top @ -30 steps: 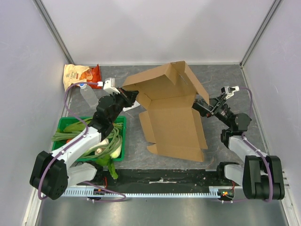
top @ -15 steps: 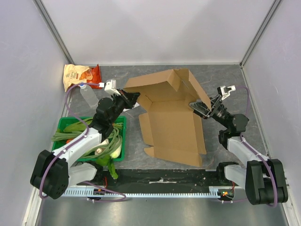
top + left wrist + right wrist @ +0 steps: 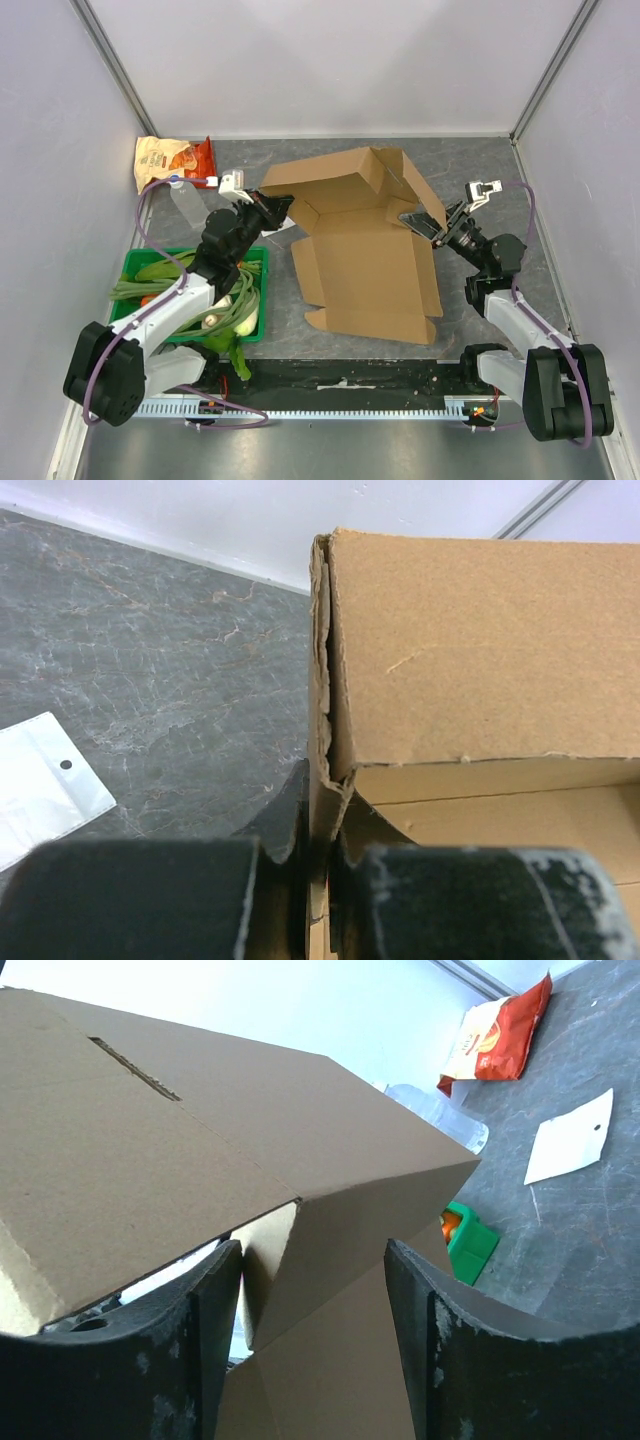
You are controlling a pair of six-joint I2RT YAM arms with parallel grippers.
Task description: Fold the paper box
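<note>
Top external: paper box [image 3: 365, 265] is held up over the middle of the tabletop [image 3: 480, 170], base tilted, rear panel raised. Left gripper [image 3: 278, 206] is pinched tight on the box's left rear wall edge. Right gripper [image 3: 419, 222] is spread astride the right flap corner, pads not visibly on it. We judge the step as standing up the side walls: anchor with the left pinch, seat the right jaws deeper before clamping, then swing along the crease. Watch-outs: white card [image 3: 283, 231] just beside the left corner, green crate [image 3: 132, 262] near that side, bottle [image 3: 190, 205] and snack bag [image 3: 172, 160] farther back.
</note>
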